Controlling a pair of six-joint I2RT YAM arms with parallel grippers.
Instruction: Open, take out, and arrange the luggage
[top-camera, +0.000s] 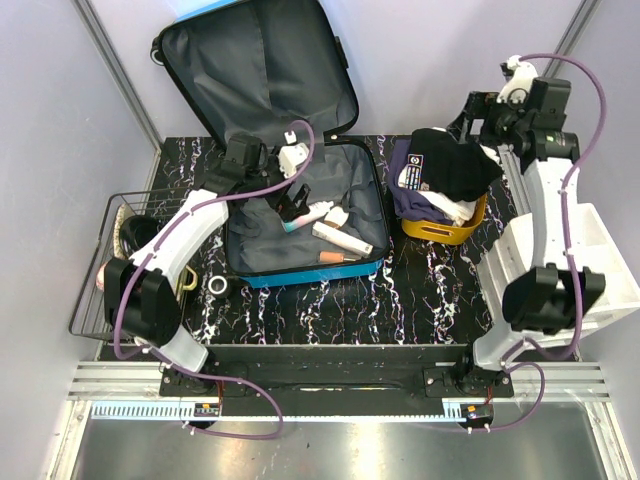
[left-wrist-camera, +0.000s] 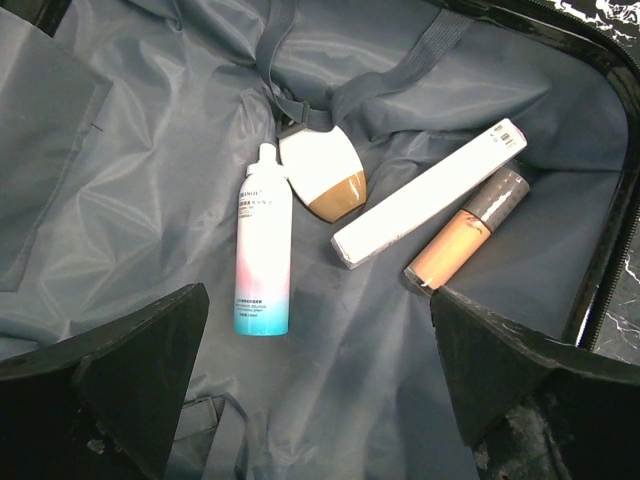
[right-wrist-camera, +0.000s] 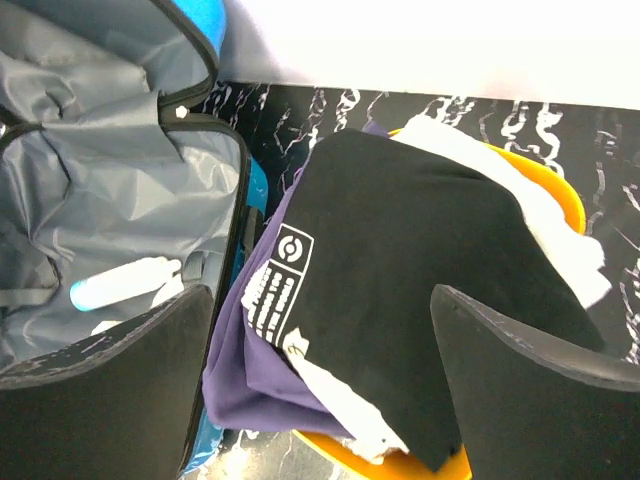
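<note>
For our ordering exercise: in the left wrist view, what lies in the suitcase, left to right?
Pink-and-teal bottle, white-and-brown container, long white box, orange tube with grey cap.

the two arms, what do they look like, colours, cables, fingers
The left arm and right arm have white link shells and bulky black joint housings. A purple cable loops loosely along each. The left end effector and right end effector have broad matte black wedge fingers, scuffed with pale marks near the base.
</note>
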